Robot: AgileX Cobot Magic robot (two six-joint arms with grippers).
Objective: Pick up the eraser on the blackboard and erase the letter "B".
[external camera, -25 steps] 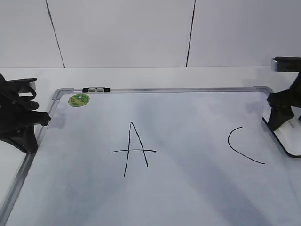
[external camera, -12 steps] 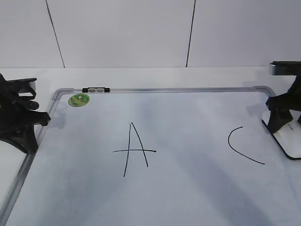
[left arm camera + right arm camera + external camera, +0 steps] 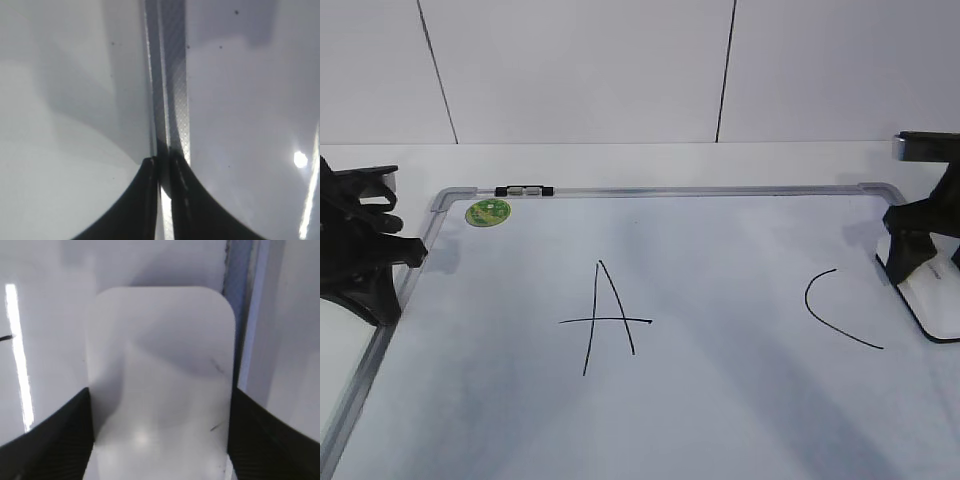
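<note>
The blackboard [image 3: 720,190] is a white dry-erase board with a silver-grey frame, lying flat. No letter "B" shows on it; only a black "A" [image 3: 605,318] and an open "C" [image 3: 835,310] are drawn. The white eraser [image 3: 932,300] rests at the board's right edge, right of the "C". My right gripper [image 3: 918,262] is open over it; in the right wrist view the eraser [image 3: 160,365] fills the space between the jaws [image 3: 160,440]. My left gripper [image 3: 412,250] is shut and empty over the board's left frame [image 3: 172,75], jaws [image 3: 162,167] together.
A round green magnet [image 3: 487,212] sits at the board's far left corner. A thin black-and-white marker [image 3: 524,190] lies on the far frame beside it. The board's right frame [image 3: 240,315] runs just beside the eraser. A white wall stands behind the table.
My right gripper has opened slightly wider over the eraser. The left arm has not moved.
</note>
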